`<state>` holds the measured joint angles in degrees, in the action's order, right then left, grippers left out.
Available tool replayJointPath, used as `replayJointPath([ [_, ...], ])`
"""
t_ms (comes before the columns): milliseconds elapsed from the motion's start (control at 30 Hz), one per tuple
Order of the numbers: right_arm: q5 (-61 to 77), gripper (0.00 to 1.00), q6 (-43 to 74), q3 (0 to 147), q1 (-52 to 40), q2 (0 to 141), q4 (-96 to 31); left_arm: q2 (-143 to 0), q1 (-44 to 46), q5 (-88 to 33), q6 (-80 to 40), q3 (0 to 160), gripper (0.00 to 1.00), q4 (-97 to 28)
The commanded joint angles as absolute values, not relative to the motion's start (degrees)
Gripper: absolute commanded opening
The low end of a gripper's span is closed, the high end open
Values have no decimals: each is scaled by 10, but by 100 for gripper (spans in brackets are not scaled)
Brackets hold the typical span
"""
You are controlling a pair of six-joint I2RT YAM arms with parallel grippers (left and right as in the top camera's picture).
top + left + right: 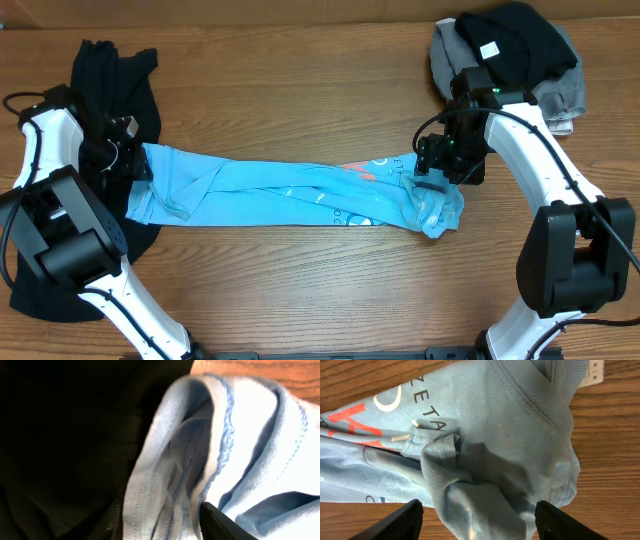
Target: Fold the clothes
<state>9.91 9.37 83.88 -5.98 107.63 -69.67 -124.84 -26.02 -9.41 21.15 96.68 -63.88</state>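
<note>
The light blue T-shirt (pixel 290 195) lies stretched in a long bunched strip across the table, its print showing near the right end. My left gripper (pixel 137 165) is part open around the shirt's left hem, which fills the left wrist view (pixel 165 510) between the fingers. My right gripper (pixel 432 178) hangs open over the shirt's crumpled right end (pixel 485 460), fingers wide on either side. The black garment (pixel 110 90) lies under and behind the left gripper and shows dark in the left wrist view (pixel 60 435).
A pile of grey and black clothes (pixel 510 50) with a white label sits at the back right, behind my right arm. Bare wooden table (pixel 300 90) lies behind and in front of the shirt.
</note>
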Motion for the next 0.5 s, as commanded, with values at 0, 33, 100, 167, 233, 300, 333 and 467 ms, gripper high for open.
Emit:
replayJointPath([
  [0, 102, 75, 92, 837, -57, 1063, -695, -1252, -267, -90, 205, 979, 55, -642],
  [33, 102, 75, 92, 837, -57, 1063, -695, -1252, -267, -90, 206, 979, 54, -640],
  [100, 101, 75, 92, 837, -57, 1063, -694, -1252, -267, -90, 206, 979, 54, -633],
  [167, 101, 75, 92, 837, -57, 1063, -694, -1253, -267, -97, 206, 975, 55, -622],
  [233, 101, 75, 92, 837, -57, 1063, -692, -1253, -265, -106, 206, 968, 55, -608],
  [300, 101, 75, 92, 837, -57, 1063, -692, -1253, -264, -105, 206, 959, 56, -598],
  [333, 101, 75, 92, 837, -57, 1063, -692, -1253, -264, -106, 206, 953, 56, -592],
  [467, 101, 75, 92, 837, -57, 1063, -692, -1253, -264, -112, 206, 938, 54, -583],
])
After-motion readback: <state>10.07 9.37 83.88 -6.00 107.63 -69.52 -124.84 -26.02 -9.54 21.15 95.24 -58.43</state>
